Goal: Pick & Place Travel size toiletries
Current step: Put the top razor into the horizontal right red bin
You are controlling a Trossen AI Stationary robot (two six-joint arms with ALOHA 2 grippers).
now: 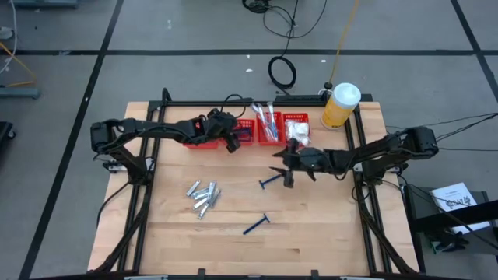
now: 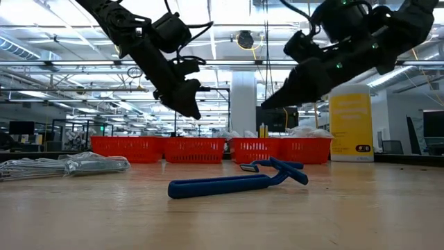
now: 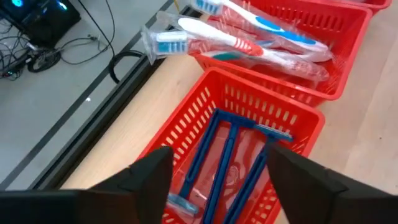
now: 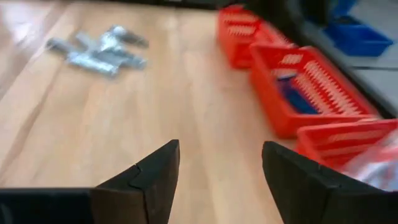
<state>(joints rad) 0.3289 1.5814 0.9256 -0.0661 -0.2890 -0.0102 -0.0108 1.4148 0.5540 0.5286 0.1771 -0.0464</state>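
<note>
My left gripper (image 1: 232,141) hangs open over a red mesh basket (image 3: 186,134) at the table's far side. Several dark-blue razors (image 3: 227,158) lie in that basket, below the fingers and not touched. The neighbouring basket (image 3: 336,81) holds wrapped white toothbrushes (image 3: 236,40). My right gripper (image 1: 285,168) is open above bare wood, close to a blue razor (image 1: 270,180) that lies flat on the table. A second blue razor (image 1: 255,225) lies nearer the front edge. Several silvery tubes (image 1: 204,196) lie in a heap at the left of the table's middle.
A row of red baskets (image 1: 268,128) lines the far edge, the rightmost one (image 1: 296,124) holding white packets. A big yellow bottle with a white cap (image 1: 340,105) stands at the far right corner. Bare wood shows along the front and at the right (image 1: 327,225).
</note>
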